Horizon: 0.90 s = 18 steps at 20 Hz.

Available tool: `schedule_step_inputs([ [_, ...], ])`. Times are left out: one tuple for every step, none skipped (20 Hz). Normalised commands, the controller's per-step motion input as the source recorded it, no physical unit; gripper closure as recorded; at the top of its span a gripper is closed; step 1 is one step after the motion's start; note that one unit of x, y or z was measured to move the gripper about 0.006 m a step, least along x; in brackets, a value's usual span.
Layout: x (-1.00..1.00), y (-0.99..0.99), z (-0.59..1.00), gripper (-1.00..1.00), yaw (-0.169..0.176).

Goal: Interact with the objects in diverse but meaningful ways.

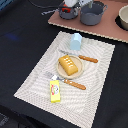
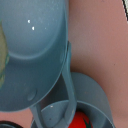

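Up at 12 o'clock on the desk, the arm's jaws [image 1: 71,4] hover over a small grey pot [image 1: 68,11] with the red tomato [image 2: 78,121] inside; I cannot tell if they are spread. Next, probably, a careful descent to pick something. The bread loaf [image 1: 69,65] sits mid-mat.

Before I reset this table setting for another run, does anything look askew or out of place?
Mostly tidy. The bread loaf sits on the plate between the cutlery, but the yellow butter block lies at the placemat's near edge, and the pale blue carton stands beside the place setting.
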Motion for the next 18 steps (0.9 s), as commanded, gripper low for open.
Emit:
schedule_step_inputs([
  [0.15, 0.19, -0.32, -1.0, 0.0],
  [0.13, 0.17, -0.32, -1.0, 0.0],
  [0.12, 0.17, -0.32, -1.0, 0.0],
  [0.12, 0.17, -0.33, -1.0, 0.0],
  [0.12, 0.18, -0.33, -1.0, 0.0],
  [0.13, 0.17, -0.33, -1.0, 0.0],
  [0.11, 0.16, -0.33, -1.0, 0.0],
  [0.12, 0.16, -0.32, -1.0, 0.0],
  [0.11, 0.17, -0.33, -1.0, 0.0],
  [0.12, 0.16, -0.33, -1.0, 0.0],
  [0.11, 0.16, -0.32, -1.0, 0.0],
  [0.11, 0.16, -0.31, 1.0, 0.0],
  [0.11, 0.17, -0.3, 1.0, 0.0],
  [0.11, 0.16, -0.29, 1.0, 0.0],
  [0.09, 0.17, -0.28, 1.0, 0.0],
  [0.11, 0.17, -0.28, 1.0, 0.0],
  [0.11, 0.19, -0.27, 1.0, 0.0],
  [0.11, 0.18, -0.26, 1.0, 0.0],
])
